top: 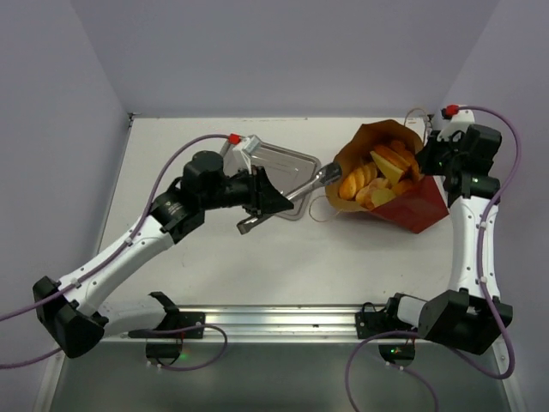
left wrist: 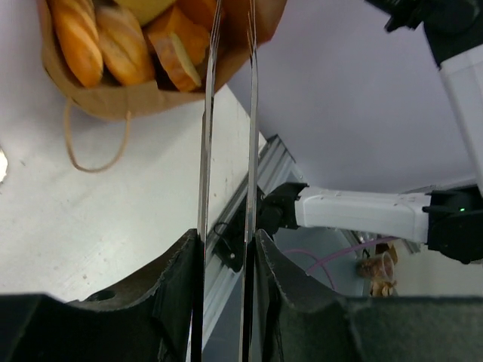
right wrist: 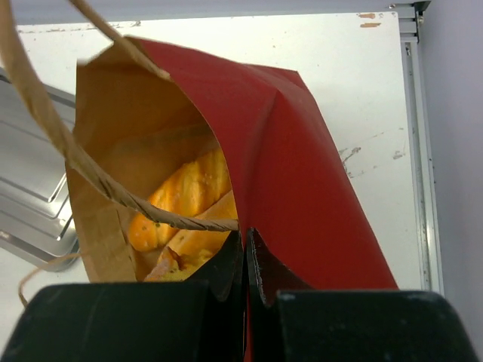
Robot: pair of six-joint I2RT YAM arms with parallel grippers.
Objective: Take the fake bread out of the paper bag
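Overhead view of a white counter (top: 257, 266) with two robot arms. A dark-red paper bag (top: 422, 209) lies tipped over at the right, its tan mouth facing the left arm. The fake bread (top: 371, 180), glossy orange loaves and slices, is inside the bag, crowded near the mouth; none shows outside it.

The right jaws are pressed together on the bag's rim, pinching the red paper so the mouth gapes. The left jaws are clamped on long metal tongs (top: 302, 189). The two thin blades stand slightly apart, and their tips are at the bag's mouth. Whether they touch any bread cannot be told. A steel tray (top: 279, 159) sits just behind the tongs. A twine handle (left wrist: 94, 151) loops onto the counter below the mouth.

The step in hand looks like reaching in for a first piece. To do it well, the blades should straddle a single loaf near the mouth. The squeeze should be gentle, since the glossy surface probably slips. The loaf should then be drawn straight out, clear of the paper lip and twine, while the right arm holds the rim firm.
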